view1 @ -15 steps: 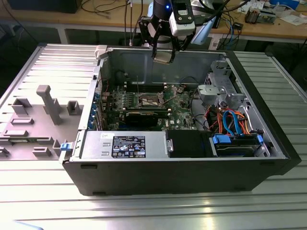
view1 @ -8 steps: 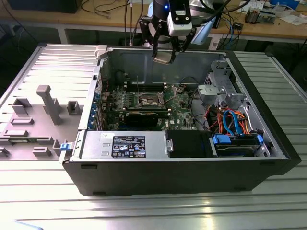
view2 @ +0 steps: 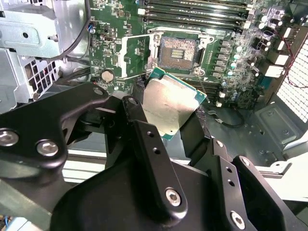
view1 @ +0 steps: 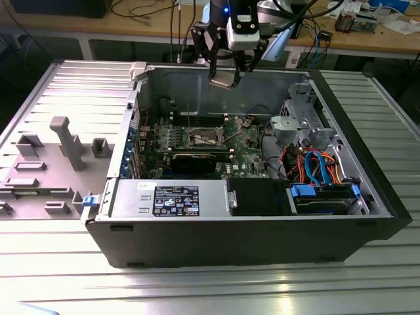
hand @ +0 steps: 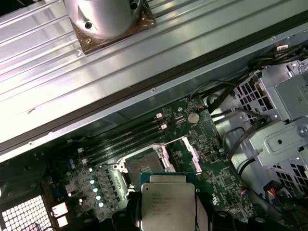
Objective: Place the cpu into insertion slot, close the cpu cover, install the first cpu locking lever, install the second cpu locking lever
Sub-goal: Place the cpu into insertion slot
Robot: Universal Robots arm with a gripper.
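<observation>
Claw: the gripper (view1: 224,71) hangs above the open computer case (view1: 262,239), over the case's far wall in the exterior view.
Grip: its black fingers (view2: 147,139) are partly closed on opposite edges of the cpu (view2: 169,108), with the chip clamped between them.
Chip: the dull silver top faces the first wrist view, and a green edge shows around it in the second wrist view. In the exterior view it sits tilted in the grip, in the air and well above the board.
Socket: the insertion slot (view2: 178,50) lies open on the green motherboard (view1: 248,141). Its dark square centre is bare and nothing is seated in it.
Chip to socket: they are apart and not touching. In both wrist views the chip shows just beside the socket.
Cover: the cpu cover (view2: 123,55) stands off to one side of the socket and seems to be swung up on its hinge, though the angle is hard to judge. Green board shows through its window.
Neighbours: the long black memory slots (view2: 192,12) run along the side of the socket away from the chip. The black expansion card (view1: 197,157) lies between the socket and the grey power supply box (view1: 170,197).
Surroundings: the case rests on a ribbed metal table (view1: 210,289).
</observation>
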